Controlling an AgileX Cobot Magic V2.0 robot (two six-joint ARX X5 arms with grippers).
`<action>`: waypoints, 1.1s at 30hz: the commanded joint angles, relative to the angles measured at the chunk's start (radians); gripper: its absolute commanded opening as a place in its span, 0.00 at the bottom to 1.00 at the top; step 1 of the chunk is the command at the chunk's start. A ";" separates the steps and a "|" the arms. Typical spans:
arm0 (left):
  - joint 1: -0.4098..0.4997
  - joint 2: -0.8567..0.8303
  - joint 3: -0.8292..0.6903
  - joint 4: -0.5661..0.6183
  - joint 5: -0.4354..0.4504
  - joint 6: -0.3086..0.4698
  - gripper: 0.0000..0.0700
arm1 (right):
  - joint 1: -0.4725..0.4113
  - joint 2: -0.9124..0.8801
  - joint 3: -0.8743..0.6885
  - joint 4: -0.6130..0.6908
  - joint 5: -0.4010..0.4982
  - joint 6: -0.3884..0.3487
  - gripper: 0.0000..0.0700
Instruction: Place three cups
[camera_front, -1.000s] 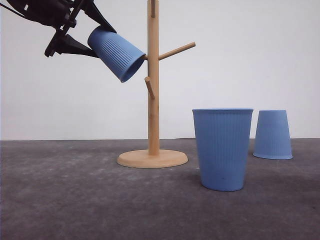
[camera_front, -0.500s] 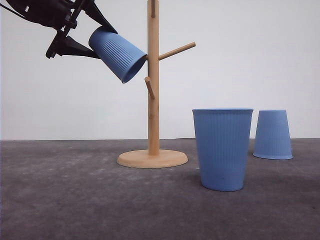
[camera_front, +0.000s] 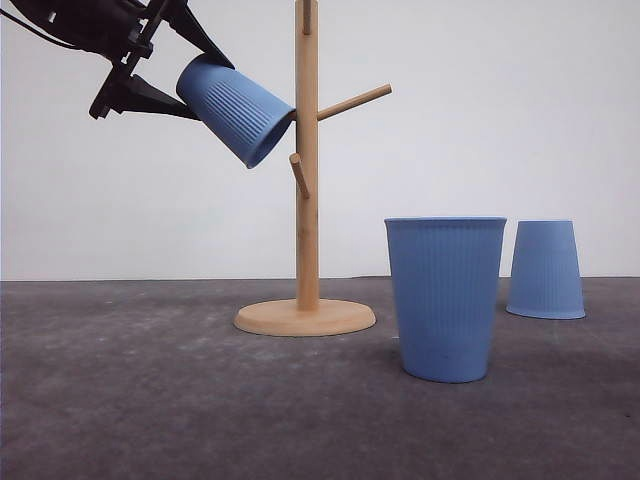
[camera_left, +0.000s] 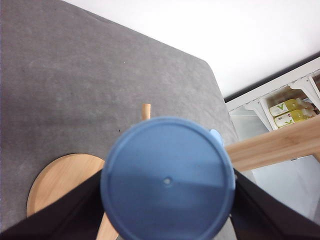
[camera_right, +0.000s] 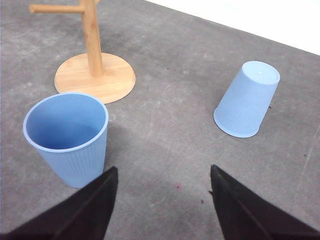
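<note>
Overhead, the left gripper (camera_front: 165, 70) grasps a cup (camera_front: 235, 108) above the grey table (camera_front: 150, 400).

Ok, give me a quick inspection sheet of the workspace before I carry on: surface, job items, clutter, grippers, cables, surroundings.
Surface: grey table, bare around the things.
Job's things: held cup tilted, mouth toward the rack; it is on a peg. Upright cup stands right of the rack base. Upside-down cup stands farther back right, apart from it.
Clutter: nothing seen.
Grippers: left gripper raised, fingers shut on the held cup's base end. Right gripper open above the table, holding nothing.
Cables: one dark cable at the left arm, top left of the front view.
Surroundings: white wall behind; white shelf with bottles beyond the table edge.
</note>
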 joint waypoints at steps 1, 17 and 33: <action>-0.003 0.020 0.021 -0.005 -0.013 0.022 0.58 | 0.003 0.003 0.013 0.011 0.000 0.012 0.53; -0.002 0.020 0.021 0.024 -0.009 0.041 0.74 | 0.003 0.003 0.013 0.011 0.000 0.012 0.53; 0.139 -0.102 0.021 -0.235 -0.061 0.311 0.67 | 0.003 0.002 0.013 0.010 0.000 0.012 0.53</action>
